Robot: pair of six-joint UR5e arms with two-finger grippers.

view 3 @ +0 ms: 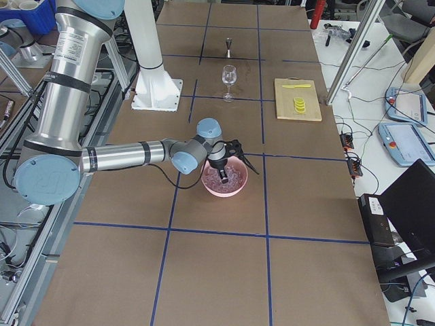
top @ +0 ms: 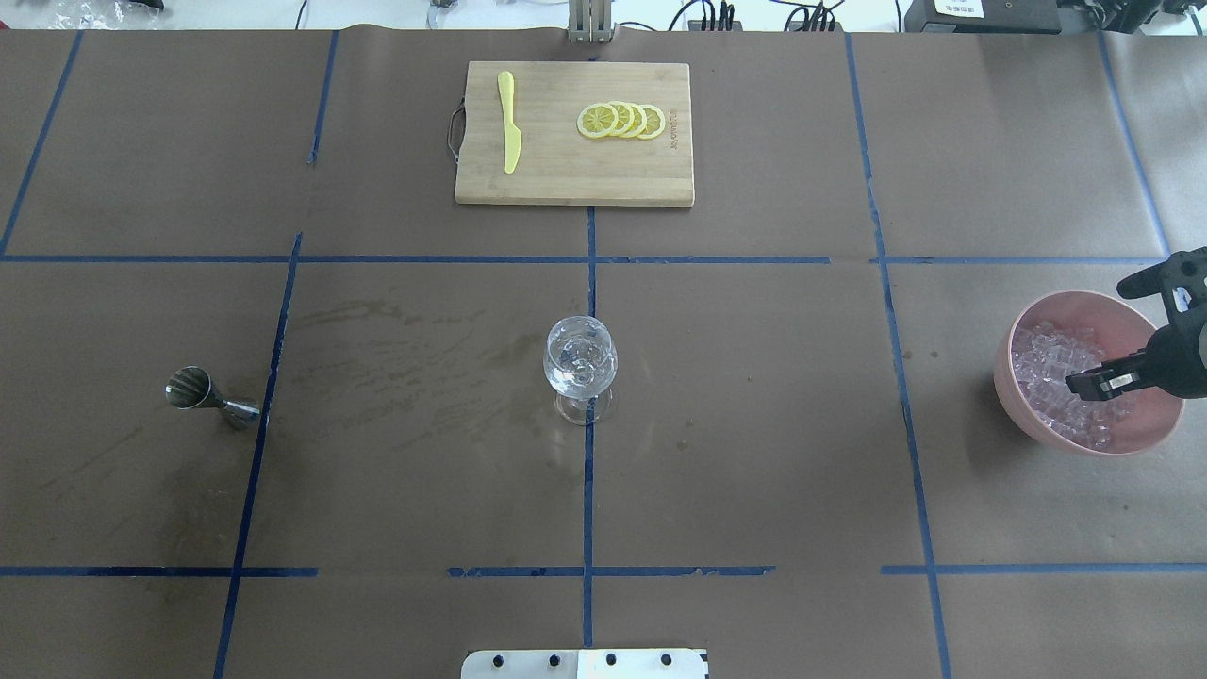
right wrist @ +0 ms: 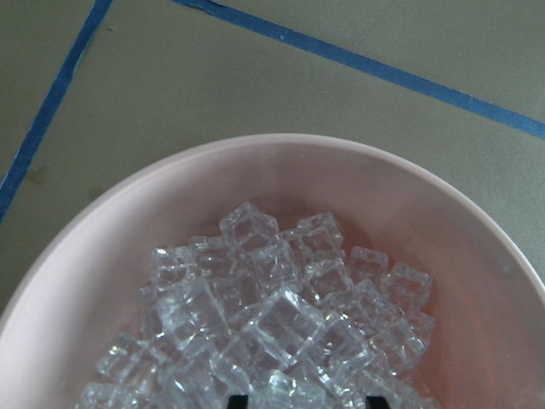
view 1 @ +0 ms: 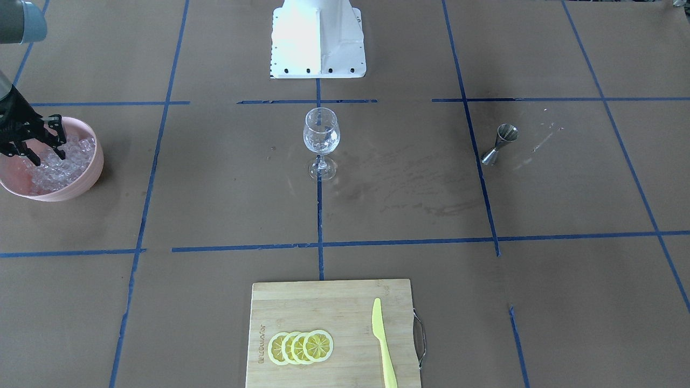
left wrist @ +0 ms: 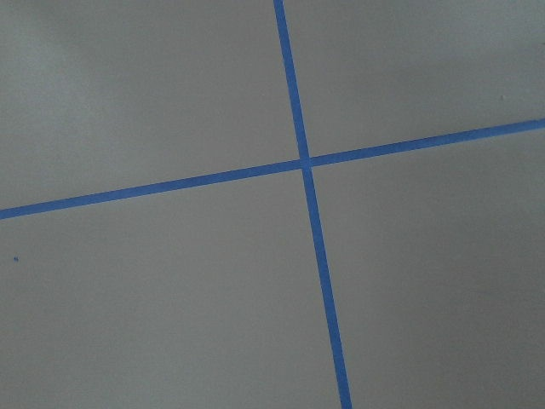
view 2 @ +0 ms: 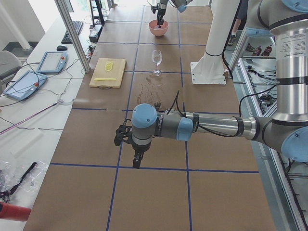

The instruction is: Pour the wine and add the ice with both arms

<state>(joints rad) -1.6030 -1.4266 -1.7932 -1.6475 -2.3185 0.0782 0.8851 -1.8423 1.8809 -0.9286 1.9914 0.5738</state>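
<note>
Ice [right wrist: 272, 332] is the step in hand, by my reading. The right claw [right wrist: 306, 399] is down inside the pink bowl [view 1: 91, 172] at the right end of the tabletop [view 1: 215, 188]. Its fingers are spread apart, their tips among the cubes with nothing clamped between them yet.

The pour looks done, though that is only a judgement. The steel jigger [view 1: 498, 144] stands upright on the left of the tabletop, well apart from the wine glass [view 1: 322, 134], and no arm is near it. The left claw [view 2: 129, 151] hangs above bare tabletop far out at the left end. Only the side view shows it, so I cannot tell whether it is open or closed.

What is left is to close on cubes, carry them to the middle and drop them in the glass.

- **Bowl:** it holds a whitish heap of clear cubes, piled towards one side.
- **Wine glass:** it stands upright at the centre. It shows clear glints in its bowl, and whether those are cubes or reflections is unclear. I can make out no dark wine in it.
- **Jigger:** what it holds cannot be seen.
- **Cutting board [view 1: 323, 302]:** it sits at the far edge and carries overlapping lemon slices [view 1: 301, 347] and a yellow knife [view 1: 383, 345].
</note>
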